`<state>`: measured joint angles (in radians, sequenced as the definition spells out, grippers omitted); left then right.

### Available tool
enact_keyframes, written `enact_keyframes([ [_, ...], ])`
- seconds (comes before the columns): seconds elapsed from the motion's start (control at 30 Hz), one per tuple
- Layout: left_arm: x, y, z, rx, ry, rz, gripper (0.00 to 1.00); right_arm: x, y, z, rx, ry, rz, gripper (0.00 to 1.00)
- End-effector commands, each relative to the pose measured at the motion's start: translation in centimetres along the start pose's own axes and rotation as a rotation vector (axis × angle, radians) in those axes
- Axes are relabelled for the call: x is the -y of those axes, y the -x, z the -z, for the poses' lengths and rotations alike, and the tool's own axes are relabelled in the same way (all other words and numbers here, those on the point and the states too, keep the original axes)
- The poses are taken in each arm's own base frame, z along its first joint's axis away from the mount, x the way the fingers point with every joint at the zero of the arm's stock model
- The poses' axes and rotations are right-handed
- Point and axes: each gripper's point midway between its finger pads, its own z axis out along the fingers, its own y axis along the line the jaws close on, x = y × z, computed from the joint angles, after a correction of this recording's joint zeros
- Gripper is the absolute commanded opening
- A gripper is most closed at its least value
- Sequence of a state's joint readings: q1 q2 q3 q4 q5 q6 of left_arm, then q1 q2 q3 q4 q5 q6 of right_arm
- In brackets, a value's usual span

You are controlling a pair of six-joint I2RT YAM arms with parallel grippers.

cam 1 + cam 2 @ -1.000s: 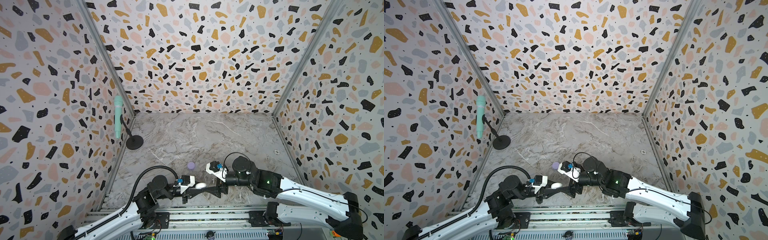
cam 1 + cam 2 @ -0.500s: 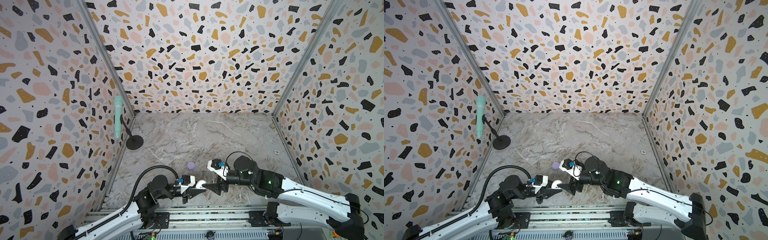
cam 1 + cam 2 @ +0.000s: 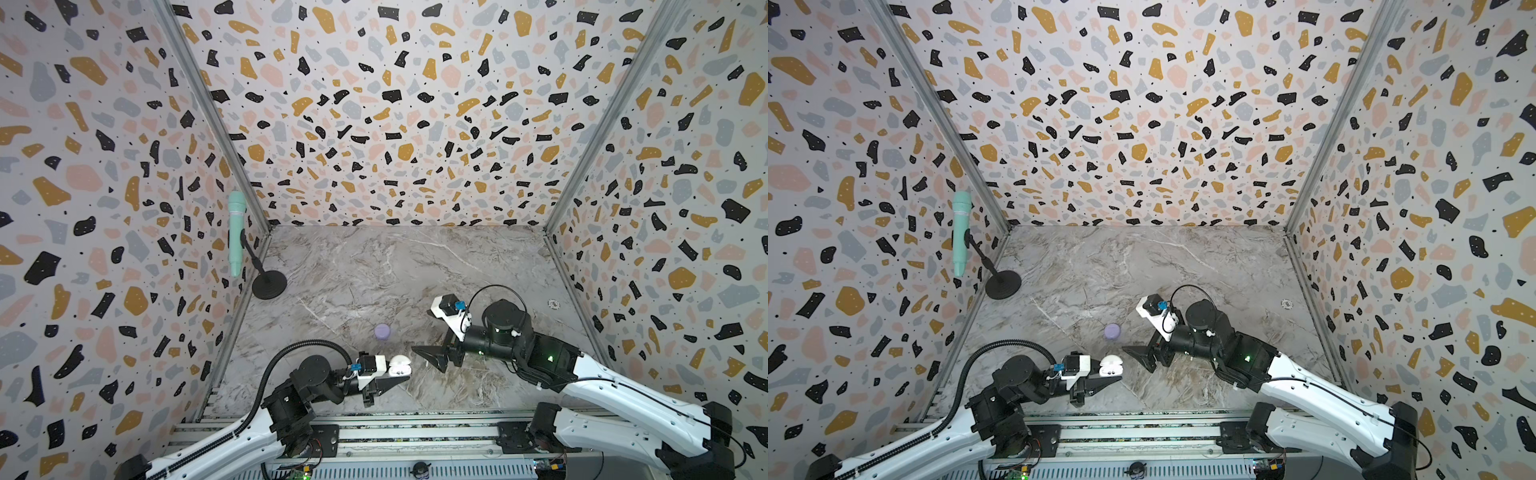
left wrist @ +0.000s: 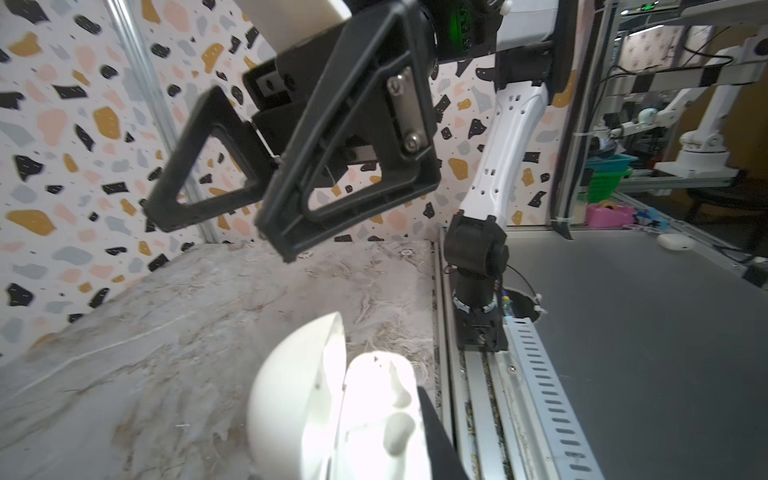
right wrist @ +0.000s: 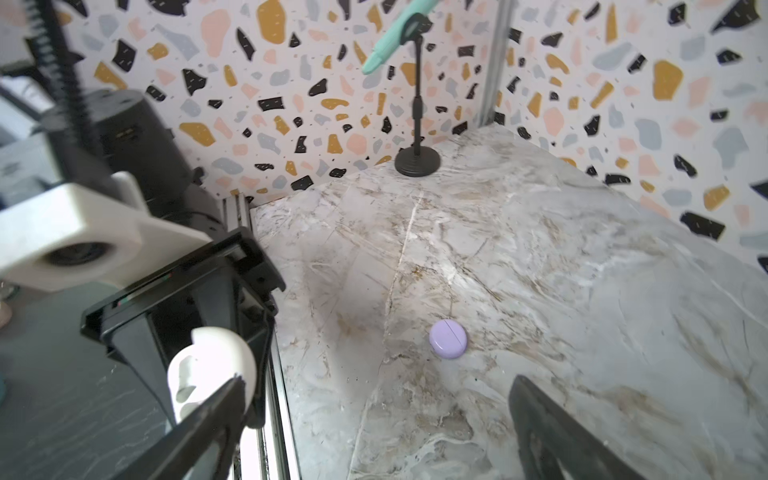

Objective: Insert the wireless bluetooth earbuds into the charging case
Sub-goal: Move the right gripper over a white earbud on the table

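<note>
Left wrist view is showing the white charging case (image 4: 374,415) standing open in the left gripper (image 3: 397,375), which is clamping it near the tabletop's (image 3: 415,270) front edge. Glare is washing out its sockets, so I cannot tell whether earbuds are sitting inside. The right gripper (image 3: 428,358) is hovering just beside it, jaws wide apart. A shut lavender case (image 3: 382,331) is lying nearby, toward the middle.

Robot lab, terrazzo booth walls (image 3: 374,104), alu rail (image 3: 415,434), bg arms (image 4: 702,151)
</note>
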<state>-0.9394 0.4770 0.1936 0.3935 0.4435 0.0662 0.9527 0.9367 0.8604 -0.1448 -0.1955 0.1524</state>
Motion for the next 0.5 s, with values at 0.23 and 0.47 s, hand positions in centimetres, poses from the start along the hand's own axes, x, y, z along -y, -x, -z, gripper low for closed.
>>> enact_keyframes([
  [0.23,-1.8,0.5,0.8,0.05,0.169,-0.171,0.0,10.4,-9.7,0.6,-0.356,-0.451,-0.645,0.9],
  [0.47,-1.0,0.2,0.4,0.031,0.13,-0.167,0.0,12.5,-16.0,3.5,-0.453,-0.704,-0.841,0.79],
])
